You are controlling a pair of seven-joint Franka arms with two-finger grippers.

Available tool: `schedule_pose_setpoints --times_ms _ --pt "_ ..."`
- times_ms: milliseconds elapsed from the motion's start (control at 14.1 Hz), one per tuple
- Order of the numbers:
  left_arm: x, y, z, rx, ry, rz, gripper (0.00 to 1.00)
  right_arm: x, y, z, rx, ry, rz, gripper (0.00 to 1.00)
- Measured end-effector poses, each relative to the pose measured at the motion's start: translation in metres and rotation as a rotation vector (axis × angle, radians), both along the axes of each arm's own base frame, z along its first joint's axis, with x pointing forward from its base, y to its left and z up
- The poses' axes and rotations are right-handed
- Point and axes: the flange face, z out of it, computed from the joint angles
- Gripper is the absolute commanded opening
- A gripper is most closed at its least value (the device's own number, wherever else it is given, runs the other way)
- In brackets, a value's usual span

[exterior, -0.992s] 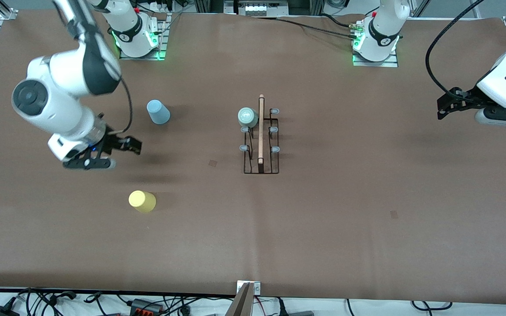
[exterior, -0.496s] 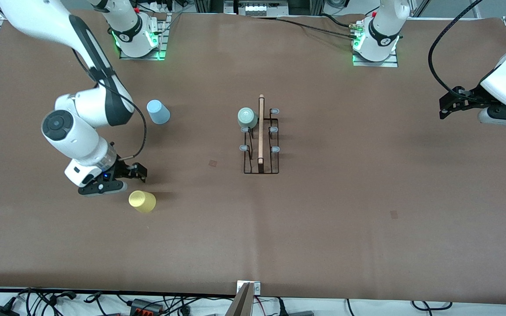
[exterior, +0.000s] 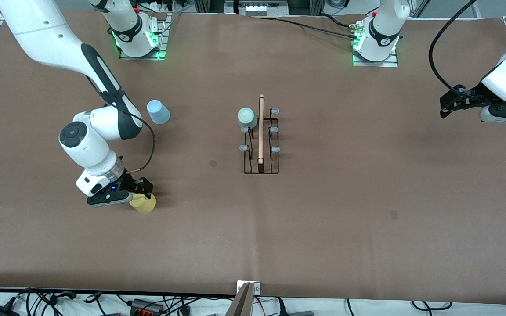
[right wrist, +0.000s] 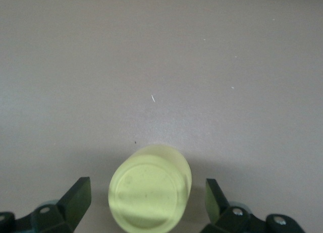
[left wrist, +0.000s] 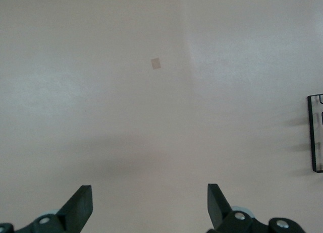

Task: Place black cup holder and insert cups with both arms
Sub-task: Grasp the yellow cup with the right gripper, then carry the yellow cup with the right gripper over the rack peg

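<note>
Yellow cup (right wrist: 150,193), brown table (exterior: 367,197)

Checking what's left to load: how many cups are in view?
3. The mint cup sits on the holder; the blue cup stands on the table; the yellow cup is between the right gripper's open fingers.

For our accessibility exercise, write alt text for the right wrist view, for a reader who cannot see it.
A yellow cup stands upside down on the brown table, its flat base facing the camera, between the two open black fingers of the right gripper. Neither finger touches it, and nothing else lies on the table here.
</note>
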Motion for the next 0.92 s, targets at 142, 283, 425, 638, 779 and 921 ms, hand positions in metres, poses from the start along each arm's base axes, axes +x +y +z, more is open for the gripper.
schedule_pose_setpoints --times_ms 142,283,425,638,779,921 --pt "0.000 0.000 0.000 0.000 0.000 0.000 1.00 -0.001 0.001 -0.012 0.004 -0.004 0.005 0.64" --pt "0.000 0.000 0.000 0.000 0.000 0.000 1.00 -0.001 0.003 -0.018 -0.009 -0.013 0.032 0.22" --pt "0.000 0.000 0.000 0.000 0.000 0.000 1.00 -0.001 0.003 -0.017 -0.020 -0.018 0.051 0.09" --pt "0.000 0.000 0.000 0.000 0.000 0.000 1.00 0.004 0.003 0.004 -0.047 0.010 0.063 0.08" --pt "0.000 0.000 0.000 0.000 0.000 -0.001 1.00 0.002 0.009 0.047 -0.083 0.066 0.072 0.08" --pt "0.000 -0.001 0.000 0.000 0.000 -0.001 1.00 -0.011 0.028 0.102 -0.109 0.127 0.038 0.08"
